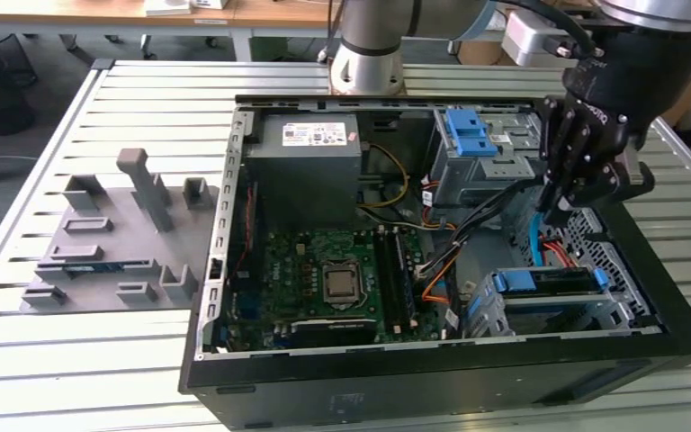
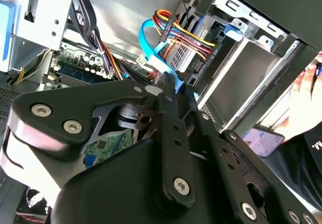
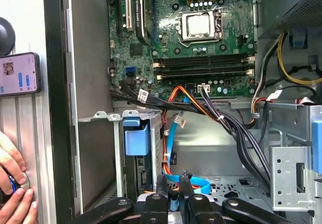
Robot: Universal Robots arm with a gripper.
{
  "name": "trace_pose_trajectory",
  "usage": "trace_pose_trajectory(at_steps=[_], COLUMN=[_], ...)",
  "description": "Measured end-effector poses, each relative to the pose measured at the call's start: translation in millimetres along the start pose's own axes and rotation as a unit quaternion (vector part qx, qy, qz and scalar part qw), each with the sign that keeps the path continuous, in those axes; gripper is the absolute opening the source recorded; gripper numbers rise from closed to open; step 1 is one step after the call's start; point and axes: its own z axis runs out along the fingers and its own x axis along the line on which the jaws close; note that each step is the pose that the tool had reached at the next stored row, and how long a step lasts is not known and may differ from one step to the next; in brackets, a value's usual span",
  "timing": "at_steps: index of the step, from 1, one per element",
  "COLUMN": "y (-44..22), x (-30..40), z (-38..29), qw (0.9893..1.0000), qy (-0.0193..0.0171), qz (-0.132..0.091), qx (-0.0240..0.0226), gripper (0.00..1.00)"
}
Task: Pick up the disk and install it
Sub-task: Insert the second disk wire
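Gripper slightly open, fingertips a little apart, hanging inside the computer case near its wall on the exterior view's right. Crowded there by cables. Below, apart from the gripper, the disk lying in the metal cage at the case's near corner. More open room over the motherboard mid-case.

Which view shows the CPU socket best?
First wrist view: the CPU socket sits face-on and unobstructed, near the picture's centre line. The exterior view has it smaller and at an angle. The second wrist view offers a motherboard corner.
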Motion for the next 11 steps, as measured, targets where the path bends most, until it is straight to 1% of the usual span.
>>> trace_pose_trajectory(at_steps=[2,3,4,5,6,7,8,10,11], y=[0.0,0.0,0.0,0.1,0.1,0.0,0.0,0.0,0.0], x=[-0.2,-0.3,-0.3,-0.2,-0.3,-0.3,-0.4,0.0,0.8], z=[1.4,1.9,2.2,2.3,2.5,2.6,2.5,2.7,3.3], qw=[1.0,1.0,1.0,1.0,1.0,0.9999,0.9996,0.999,0.9987], qy=[0.0015,0.0016,0.0016,0.0004,-0.0078,-0.0168,-0.0266,-0.0445,-0.0505], qz=[0.0,0.0,0.0,0.0,0.0,0.0,0.0,0.001,0.001], qx=[0.0001,0.0001,0.0001,0.0,-0.0005,-0.001,-0.0016,-0.0028,-0.0031], gripper=[0.24,0.23,0.16,0.16,0.16,0.16,0.16,0.16,0.16])
